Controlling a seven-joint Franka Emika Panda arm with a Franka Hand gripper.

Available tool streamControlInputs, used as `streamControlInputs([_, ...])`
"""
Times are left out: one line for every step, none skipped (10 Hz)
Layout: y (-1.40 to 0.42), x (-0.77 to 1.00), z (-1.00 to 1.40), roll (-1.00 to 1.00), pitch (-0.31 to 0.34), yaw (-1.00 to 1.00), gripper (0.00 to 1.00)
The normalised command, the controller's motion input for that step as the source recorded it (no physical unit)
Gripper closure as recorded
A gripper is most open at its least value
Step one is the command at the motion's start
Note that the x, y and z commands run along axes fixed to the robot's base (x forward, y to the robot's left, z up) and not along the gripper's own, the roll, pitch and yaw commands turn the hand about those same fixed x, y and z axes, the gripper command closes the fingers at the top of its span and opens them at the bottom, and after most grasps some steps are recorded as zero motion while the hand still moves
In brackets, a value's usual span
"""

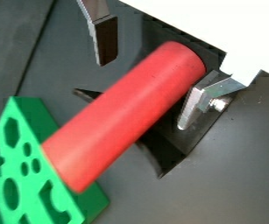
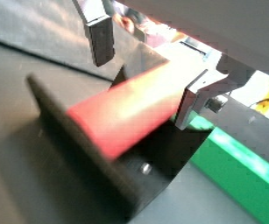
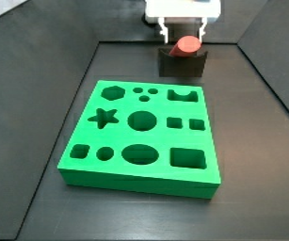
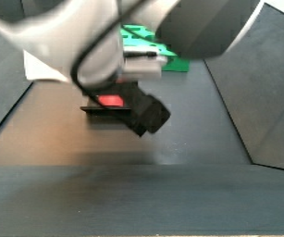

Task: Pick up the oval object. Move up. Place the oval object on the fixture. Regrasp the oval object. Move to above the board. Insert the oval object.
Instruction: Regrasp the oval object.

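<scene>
End effector [image 1: 154, 72] over dark floor [image 3: 34, 141]

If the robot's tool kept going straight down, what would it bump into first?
Probably the red oval peg. The tool hangs open with a finger on each side of it, and the peg rests on the fixture. Depth is hard to judge.

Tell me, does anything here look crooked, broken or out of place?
Nothing stands out. The red oval object lies in the fixture, with the hand open around it, fingers apart on either side. The green board lies flat, its cut-outs empty.
</scene>
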Motion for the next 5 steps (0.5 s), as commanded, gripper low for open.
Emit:
streamControlInputs([0.00, -0.03, 0.88, 0.06, 0.095, 0.03, 0.00])
streamControlInputs([0.00, -0.03, 0.71, 0.05, 0.105, 0.01, 0.00])
streamControlInputs([0.00, -0.03, 0.52, 0.05, 0.106, -0.01, 0.00])
streamControlInputs([0.00, -0.03, 0.29, 0.05, 0.107, -0.03, 0.00])
streamControlInputs([0.00, -1.00, 0.00, 0.01, 0.044, 0.01, 0.00])
